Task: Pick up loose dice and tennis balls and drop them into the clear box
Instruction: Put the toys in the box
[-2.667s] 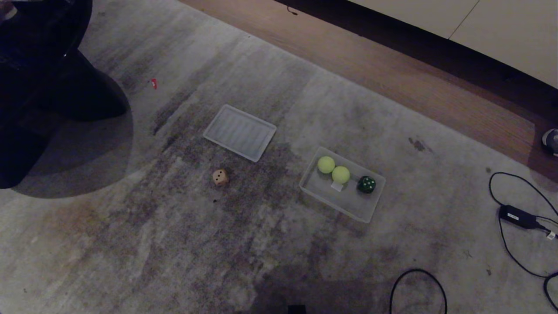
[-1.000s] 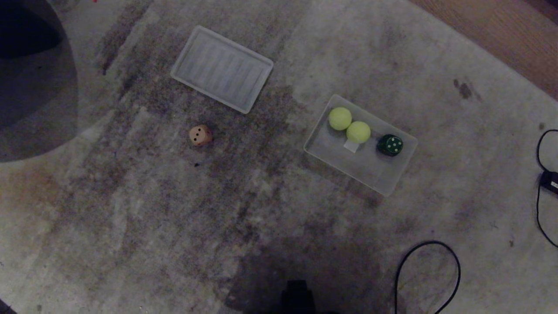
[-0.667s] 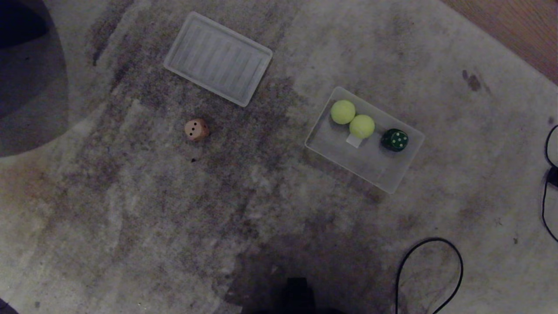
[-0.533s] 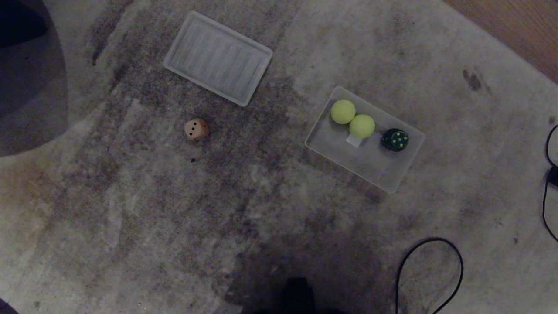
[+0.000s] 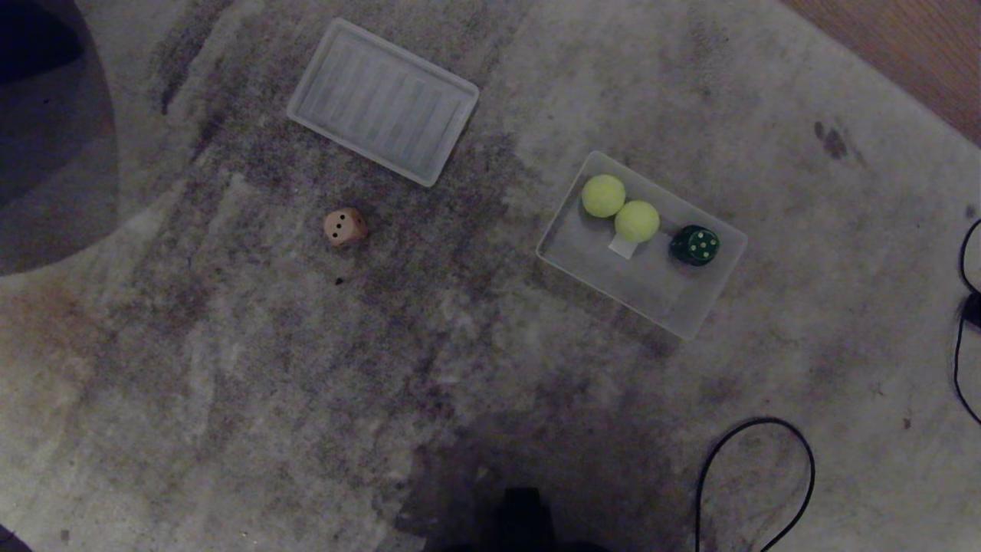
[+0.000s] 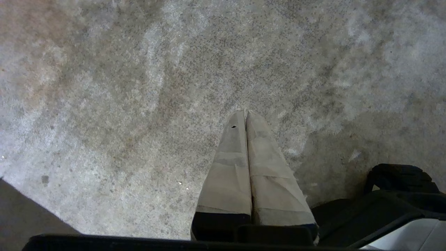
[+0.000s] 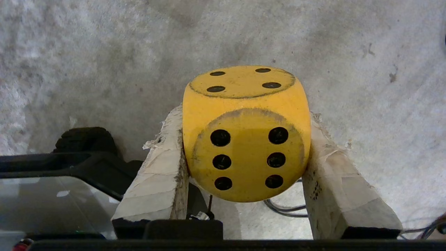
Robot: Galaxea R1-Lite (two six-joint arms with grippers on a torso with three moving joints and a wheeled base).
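Head view, clear box: the clear box (image 5: pixel 678 303) sits on the carpet (image 5: pixel 230 383) and is the landmark here.
Head view, inside the box: two tennis balls (image 5: pixel 603 195) (image 5: pixel 637 221) touching each other along its far wall, and a dark green die (image 5: pixel 694 245) just beside them toward its right end.
Head view, loose die: a pinkish-tan die (image 5: pixel 345 227) lies on the carpet well to the left of the clear box.
Head view, lid: a flat ribbed lid (image 5: pixel 382 101) lies beyond that die, left of and farther off than the clear box.
Head view, cable: a black loop (image 5: pixel 755 460) on the nearer side of the clear box.
Head view, claws: neither shows.
Left wrist view: left claw (image 6: pixel 246 113), taped fingers pressed together, nothing between them, over bare carpet.
Right wrist view: right claw (image 7: pixel 244 146) clamped partway open on a yellow die (image 7: pixel 245 134), one taped finger against each side, six pips facing the camera, carpet beneath.
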